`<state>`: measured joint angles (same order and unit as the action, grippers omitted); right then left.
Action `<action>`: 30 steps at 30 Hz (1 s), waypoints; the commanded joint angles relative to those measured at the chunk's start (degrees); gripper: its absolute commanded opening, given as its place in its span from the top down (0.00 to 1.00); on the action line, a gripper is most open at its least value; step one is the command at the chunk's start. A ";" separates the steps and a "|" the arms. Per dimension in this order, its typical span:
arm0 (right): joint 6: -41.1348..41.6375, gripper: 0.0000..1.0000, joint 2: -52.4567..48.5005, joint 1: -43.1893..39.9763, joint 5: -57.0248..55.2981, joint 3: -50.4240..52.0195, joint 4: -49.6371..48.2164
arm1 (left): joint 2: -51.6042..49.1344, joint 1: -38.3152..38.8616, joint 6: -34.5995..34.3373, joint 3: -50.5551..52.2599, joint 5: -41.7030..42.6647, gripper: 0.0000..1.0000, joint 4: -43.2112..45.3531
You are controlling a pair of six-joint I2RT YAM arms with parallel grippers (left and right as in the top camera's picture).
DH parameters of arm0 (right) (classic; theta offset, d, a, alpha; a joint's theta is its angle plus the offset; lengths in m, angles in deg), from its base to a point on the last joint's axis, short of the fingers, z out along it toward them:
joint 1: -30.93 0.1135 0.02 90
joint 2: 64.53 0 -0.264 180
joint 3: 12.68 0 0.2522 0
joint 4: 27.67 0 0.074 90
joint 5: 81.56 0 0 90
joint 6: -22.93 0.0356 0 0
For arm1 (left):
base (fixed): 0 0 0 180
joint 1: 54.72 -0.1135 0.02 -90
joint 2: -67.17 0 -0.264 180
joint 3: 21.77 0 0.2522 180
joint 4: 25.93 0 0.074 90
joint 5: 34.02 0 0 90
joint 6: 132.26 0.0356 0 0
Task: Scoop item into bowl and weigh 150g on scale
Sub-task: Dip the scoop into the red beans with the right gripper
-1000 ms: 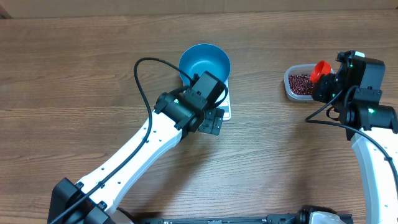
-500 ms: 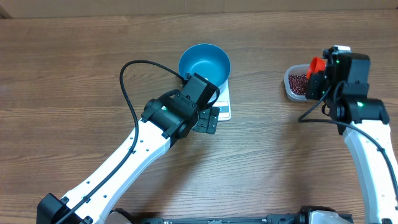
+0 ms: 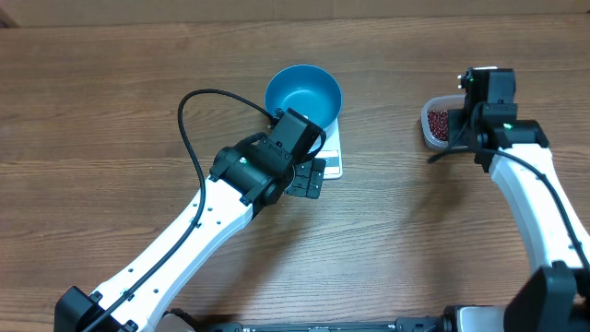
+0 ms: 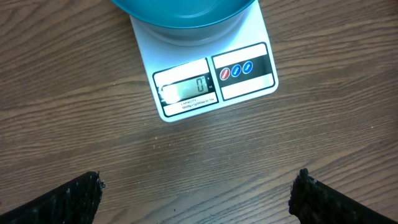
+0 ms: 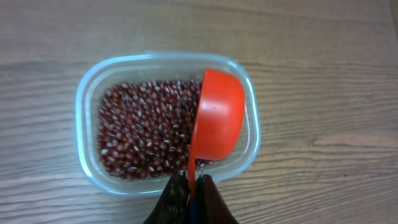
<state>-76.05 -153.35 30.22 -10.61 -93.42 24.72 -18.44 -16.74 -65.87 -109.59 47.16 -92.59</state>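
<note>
Reading "0", the scale [image 4: 211, 78] carries the bowl [image 4: 183, 12]; left hand [image 4: 196, 194] gapes empty, right hand [image 5: 191, 198] pinches a scoop [image 5: 219, 118] over beans [image 5: 143, 134].

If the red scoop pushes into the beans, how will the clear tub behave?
The clear tub looks thin and light, so it may slide on the table. Its low, wide shape probably resists tipping. The loose beans likely add steadying weight against the red scoop.

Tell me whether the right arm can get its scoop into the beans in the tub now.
Probably yes. The right gripper holds the red scoop by its handle, tipped on edge right over the beans, and the clear tub is open, with nothing between them.
</note>
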 commanded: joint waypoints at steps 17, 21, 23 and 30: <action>-0.55 0.97 -8.20 0.00 -4.44 -1.64 0.00 | 0.55 -0.17 0.28 0.44 -0.72 0.00 0.04; -0.57 0.97 -8.20 0.00 -1.16 -1.64 0.28 | 0.55 -0.17 0.31 0.44 -0.72 0.00 0.04; -0.59 0.97 -8.20 0.00 2.14 -1.64 0.39 | 0.55 -0.17 0.28 0.44 -0.72 0.00 0.04; -1.81 0.97 -8.20 -0.55 9.11 -1.64 1.40 | 0.55 -0.17 0.28 0.44 -0.72 0.00 0.04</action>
<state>-77.27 -160.82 30.11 -6.74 -93.84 25.81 -18.44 -16.74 -65.89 -109.59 47.19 -92.59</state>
